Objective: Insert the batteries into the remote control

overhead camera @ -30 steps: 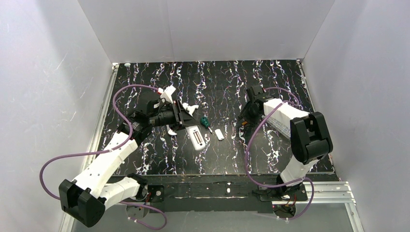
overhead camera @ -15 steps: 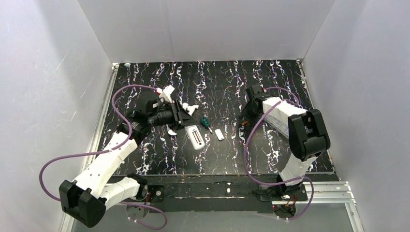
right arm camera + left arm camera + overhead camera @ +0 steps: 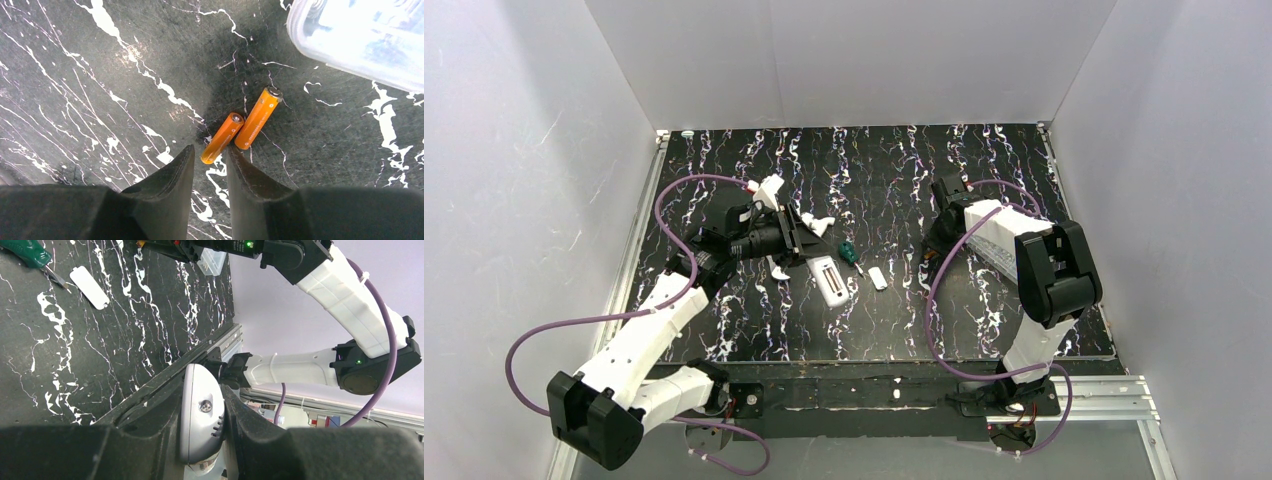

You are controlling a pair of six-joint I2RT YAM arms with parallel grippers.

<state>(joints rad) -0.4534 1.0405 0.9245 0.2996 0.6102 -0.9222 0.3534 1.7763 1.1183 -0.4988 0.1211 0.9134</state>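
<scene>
We see the left gripper [image 3: 202,390] clenched on the white remote control, its battery cover lying mid-table just beside it, and the right gripper [image 3: 209,151] narrowly released, its tips straddling one end of the batteries [image 3: 222,137] at right.

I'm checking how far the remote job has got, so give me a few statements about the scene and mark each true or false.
1. Both batteries lie on the table, close together. True.
2. The left gripper is shut on the remote control. True: it clamps the remote; the battery cover lies on the table.
3. The green-handled screwdriver lies beside the battery cover. True.
4. The right gripper is over the remote. False: it is at the batteries, near a clear container.
</scene>
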